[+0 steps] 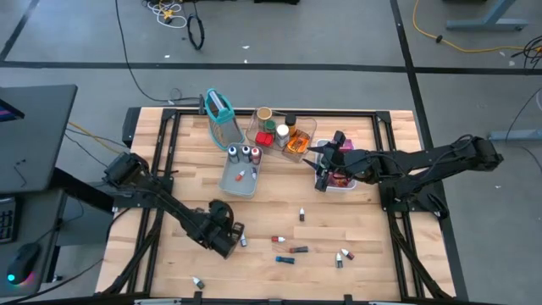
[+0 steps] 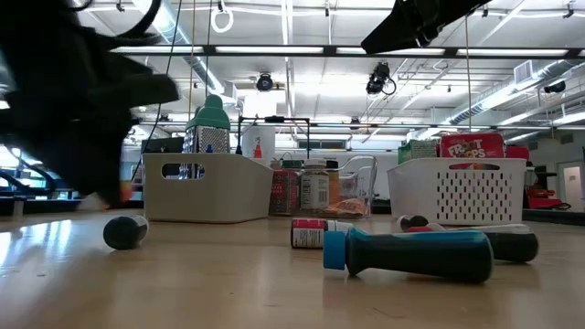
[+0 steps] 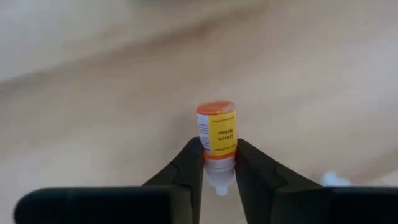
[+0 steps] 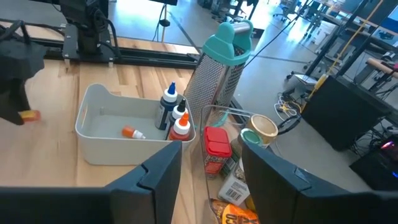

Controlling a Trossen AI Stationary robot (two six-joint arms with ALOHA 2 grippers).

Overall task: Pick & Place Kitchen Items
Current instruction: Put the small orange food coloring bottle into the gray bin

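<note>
Orange-capped vial sits between left gripper jaws, clenched on it, near the grey tray. Right gripper jaws spread, empty, above the clear tray.

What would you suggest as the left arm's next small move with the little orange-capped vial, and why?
Probably carry it on toward the grey tray. In the left wrist view the left end effector has a finger on each side of the orange-capped vial, touching it, while the vial seems to be held off the wooden table. The grey tray, already holding similar vials, looks like the likely destination.
</note>
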